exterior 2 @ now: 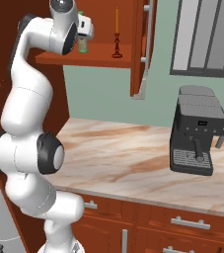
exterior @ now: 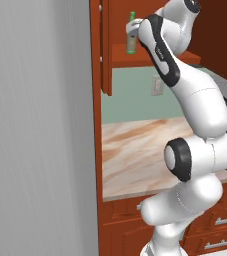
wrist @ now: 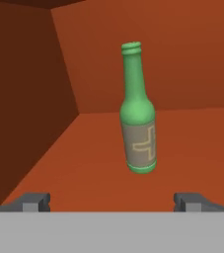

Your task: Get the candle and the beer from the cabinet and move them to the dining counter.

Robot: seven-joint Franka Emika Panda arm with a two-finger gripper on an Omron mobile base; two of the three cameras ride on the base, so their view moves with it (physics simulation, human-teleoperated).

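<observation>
Currently, in the left base view, the white arm reaches up into the open cabinet (exterior: 106, 47). The beer (exterior: 131, 35) stands upright on the cabinet shelf, partly covered by the hand. Below the cabinet lies a marbled counter (exterior: 130, 155) with drawers under its front edge.

In the right base view, the hand (exterior 2: 86, 27) sits at the cabinet opening, level with the shelf. The beer (exterior 2: 82, 43) stands just beside the hand, its upper part hidden behind it. The candle (exterior 2: 117, 34) stands upright on the same shelf, to the right of the beer and apart from it. The cabinet door (exterior 2: 145, 44) hangs open at the right. A dark coffee machine (exterior 2: 196, 131) stands on the counter (exterior 2: 118, 158) at the right, well apart from the arm.

In the hand view, the beer (wrist: 138, 111) stands upright on the shelf floor, directly ahead and between the lines of the two fingertips (wrist: 34, 201). The fingertips stand wide apart at the bottom corners of the view; the hand is fully spread and holds nothing. The bottle is not touched by either fingertip.
</observation>
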